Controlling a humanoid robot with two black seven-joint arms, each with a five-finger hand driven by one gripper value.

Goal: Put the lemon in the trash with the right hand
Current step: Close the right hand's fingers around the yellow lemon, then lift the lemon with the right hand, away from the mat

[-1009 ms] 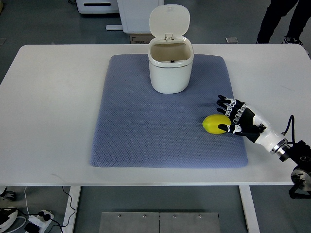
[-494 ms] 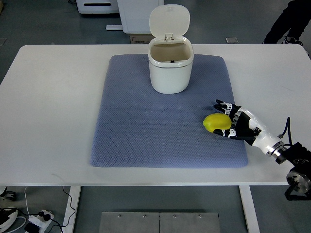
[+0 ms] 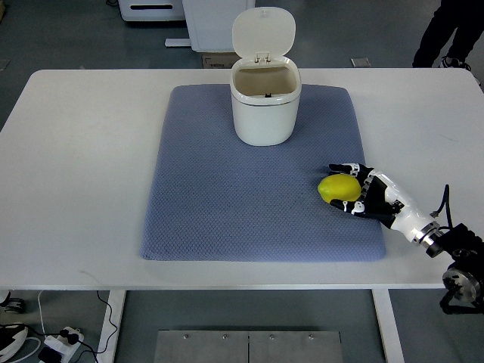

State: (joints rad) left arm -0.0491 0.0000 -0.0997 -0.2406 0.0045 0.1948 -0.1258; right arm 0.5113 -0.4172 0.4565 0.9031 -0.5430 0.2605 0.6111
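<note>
A yellow lemon (image 3: pixel 335 188) lies on the blue-grey mat (image 3: pixel 227 197), toward its right side. My right hand (image 3: pixel 348 186) reaches in from the lower right and cups the lemon, with black fingers (image 3: pixel 342 168) curling over its far side and the thumb against its near side. The lemon still rests on the mat. A white trash bin (image 3: pixel 264 106) stands at the mat's far centre, its lid (image 3: pixel 263 32) flipped up and its inside showing. The left arm does not show.
The mat lies on a white table (image 3: pixel 76 166). A person's legs (image 3: pixel 446 30) stand beyond the table's far right corner. White cabinets sit on the floor behind the bin.
My right hand has slid left and closed around the lemon, its fingers now wrapping the fruit's far side. The lemon has barely shifted. The person behind has stepped about.
</note>
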